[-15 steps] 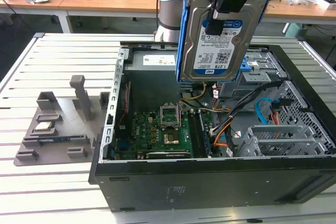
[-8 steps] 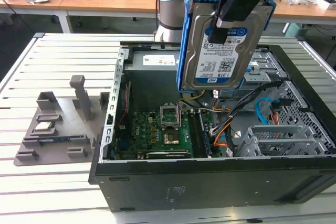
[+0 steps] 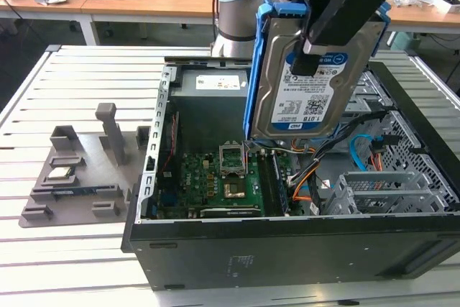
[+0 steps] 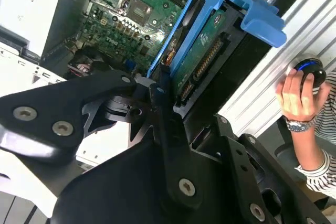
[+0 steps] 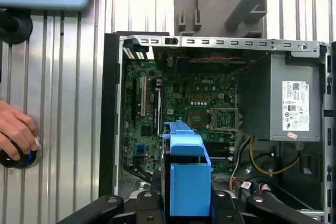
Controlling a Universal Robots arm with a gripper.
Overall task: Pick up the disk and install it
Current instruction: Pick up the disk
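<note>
The disk (image 3: 298, 102), a silver hard drive with a white-and-blue label in a blue plastic carrier, hangs upright above the open computer case (image 3: 287, 239). My gripper (image 3: 321, 37) is shut on it from above, one black finger lying across the label face. In the second wrist view the disk (image 4: 198, 51) shows its green circuit-board side, with the black fingers (image 4: 164, 103) clamped on its near end. In the first wrist view the blue carrier (image 5: 186, 179) hangs over the motherboard (image 5: 194, 98).
A grey fixture (image 3: 79, 170) with a small chip (image 3: 59, 172) lies at the exterior view's left. Inside the case are a power supply (image 5: 294, 103), a metal drive cage (image 3: 388, 192) and loose cables (image 3: 305, 177). A person's hand (image 4: 299, 95) rests on a knob beside the case.
</note>
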